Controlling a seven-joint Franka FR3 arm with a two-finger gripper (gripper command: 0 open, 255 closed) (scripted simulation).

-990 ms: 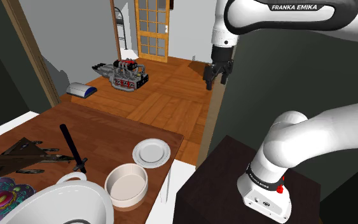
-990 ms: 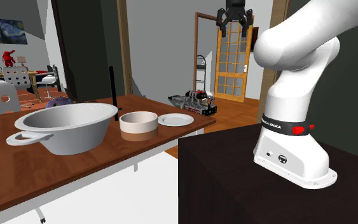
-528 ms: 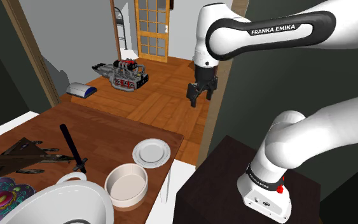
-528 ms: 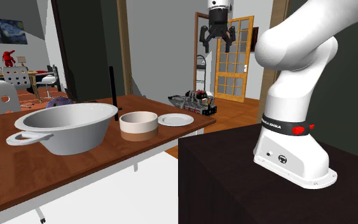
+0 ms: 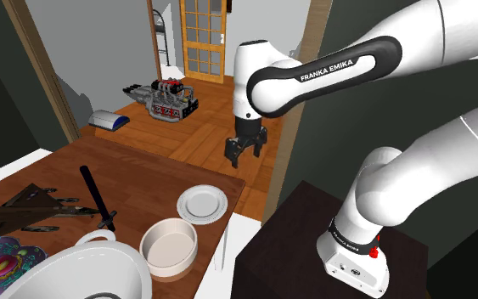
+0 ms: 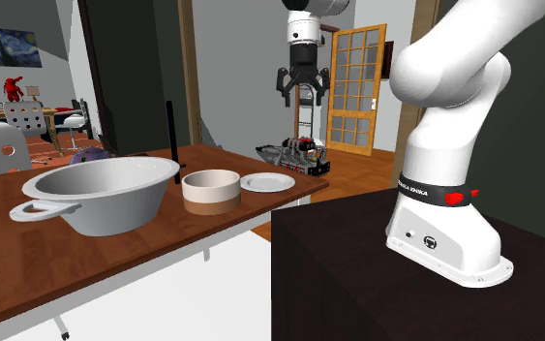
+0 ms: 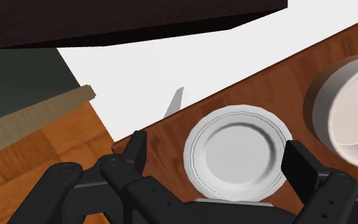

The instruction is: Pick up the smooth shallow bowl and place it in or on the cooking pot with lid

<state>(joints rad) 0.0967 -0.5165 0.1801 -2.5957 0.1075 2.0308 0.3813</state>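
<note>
White rounded arm (image 5: 398, 170), black joint bands, white FRANKA EMIKA lettering (image 5: 334, 66), small red mark (image 5: 376, 241), all-black claw (image 5: 244, 156)

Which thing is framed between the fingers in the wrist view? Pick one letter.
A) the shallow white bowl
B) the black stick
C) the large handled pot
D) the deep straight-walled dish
A: in the wrist view the shallow white bowl lies on the brown tabletop between the open fingers, which stand apart on either side without touching it.
</note>
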